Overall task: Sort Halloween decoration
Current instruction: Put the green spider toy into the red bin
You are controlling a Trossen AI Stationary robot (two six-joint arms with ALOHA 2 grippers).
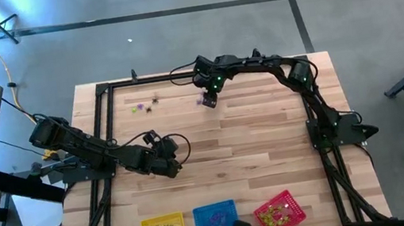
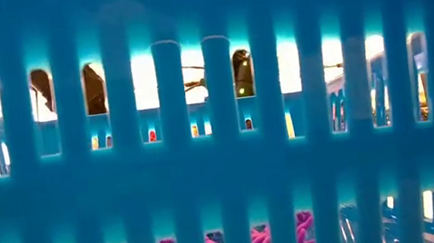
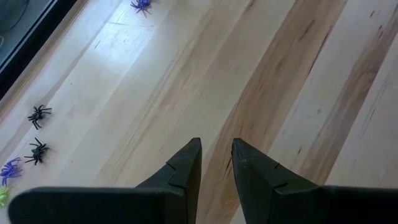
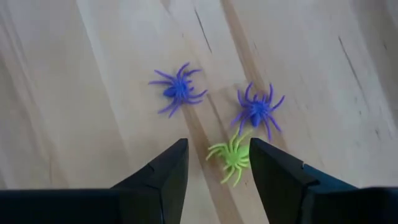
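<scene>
Two dark fingers of the right gripper [image 4: 214, 163] stand apart, straddling a yellow-green spider [image 4: 231, 157] on the wooden table [image 4: 93, 93] at its far side. Two purple spiders lie just beyond, one [image 4: 257, 109] almost touching the green one's legs, the other [image 4: 177, 91] a little off. If the jaws close as they stand, a finger could likely catch the near purple spider too, or flick the green one away. The left gripper [image 3: 216, 163] waits lower on the table, fingers slightly parted on nothing; its view shows two black spiders [image 3: 38, 114], one purple spider [image 3: 142, 5] and more at the edge. Three baskets sit at the near edge: yellow basket [image 1: 161, 220], blue basket [image 1: 213, 206], red basket [image 1: 277, 199].
</scene>
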